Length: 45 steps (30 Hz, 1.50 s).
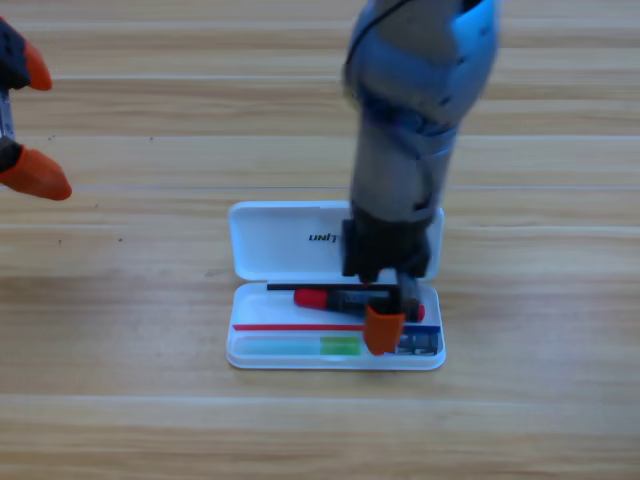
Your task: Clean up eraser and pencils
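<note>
From the high view, a white case [335, 240] lies open on the wooden counter [120, 420], its lid flat toward the top of the picture and its tray toward the bottom.

The right arm comes down from the top edge over the middle of the case, and the right gripper [385, 325] points down into the right part of the tray. One orange jaw shows in front, its tip low in the tray; the other is hidden behind the black body, so I cannot tell how far the gripper is open or whether it has hold of anything.

The black marker with red ends [330, 298] lies lengthwise in the upper part of the tray, its right end passing under the gripper. The pale white-green pencil [300, 346] lies lengthwise along the tray's lower edge, its green end just left of the orange jaw. A small dark shape sits in the tray's lower right corner, just beside the jaw; whether it is the eraser I cannot tell.

The left gripper [18, 120] waits at the left edge, partly cut off, its two orange jaws spread well apart and holding nothing.
</note>
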### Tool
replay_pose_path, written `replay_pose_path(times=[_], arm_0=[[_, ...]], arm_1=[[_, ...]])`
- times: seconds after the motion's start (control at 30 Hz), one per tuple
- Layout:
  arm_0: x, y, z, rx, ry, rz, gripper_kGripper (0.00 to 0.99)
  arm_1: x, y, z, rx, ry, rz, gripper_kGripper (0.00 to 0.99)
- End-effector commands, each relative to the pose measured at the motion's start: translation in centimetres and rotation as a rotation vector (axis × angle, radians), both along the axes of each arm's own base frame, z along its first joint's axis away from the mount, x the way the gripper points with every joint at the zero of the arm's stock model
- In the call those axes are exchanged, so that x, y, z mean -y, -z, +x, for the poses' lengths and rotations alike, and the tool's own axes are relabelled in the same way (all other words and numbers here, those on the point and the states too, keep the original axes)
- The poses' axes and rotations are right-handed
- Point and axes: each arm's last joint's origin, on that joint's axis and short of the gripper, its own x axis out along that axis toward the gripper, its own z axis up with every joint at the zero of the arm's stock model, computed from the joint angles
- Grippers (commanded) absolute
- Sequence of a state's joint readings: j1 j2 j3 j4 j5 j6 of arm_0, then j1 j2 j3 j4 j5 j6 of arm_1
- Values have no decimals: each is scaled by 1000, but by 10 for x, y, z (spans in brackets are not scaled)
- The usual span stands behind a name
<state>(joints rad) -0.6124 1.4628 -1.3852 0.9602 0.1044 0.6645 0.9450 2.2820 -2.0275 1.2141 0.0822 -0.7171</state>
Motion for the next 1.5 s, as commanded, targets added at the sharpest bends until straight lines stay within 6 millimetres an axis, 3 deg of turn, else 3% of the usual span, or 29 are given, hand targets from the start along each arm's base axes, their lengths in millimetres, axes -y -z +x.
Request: replay_pose_path(times=[0.03,0.17,0.33,0.43,0.6,0.87,1.03,1.13,1.23,1.27,1.5], arm_0=[[-11,-4,-5,29,-34,0,990],[-10,-16,8,74,-69,-36,990],[1,-14,54,102,-115,-79,990],[10,2,85,98,-131,-101,989],[22,38,129,59,-168,-108,963],[32,84,166,26,-186,-115,884],[38,102,172,-21,-130,-113,693],[41,112,175,-40,-52,-105,437],[43,123,175,-39,2,-103,35],[43,126,174,-37,4,-107,0],[44,153,174,-94,23,-115,0]], arm_1=[[60,-115,-77,3,-65,213,850],[108,-158,-116,-49,-70,352,874],[143,-188,-139,-57,-22,458,904],[166,-199,-152,-38,-13,532,905],[185,-191,-165,-11,10,627,908],[174,-175,-163,-112,-19,631,910],[170,-167,-161,-122,-18,624,916],[170,-167,-161,-120,-18,625,916],[170,-168,-160,-117,-20,629,916],[170,-168,-161,-118,-21,629,916],[170,-167,-162,-141,-30,638,916]])
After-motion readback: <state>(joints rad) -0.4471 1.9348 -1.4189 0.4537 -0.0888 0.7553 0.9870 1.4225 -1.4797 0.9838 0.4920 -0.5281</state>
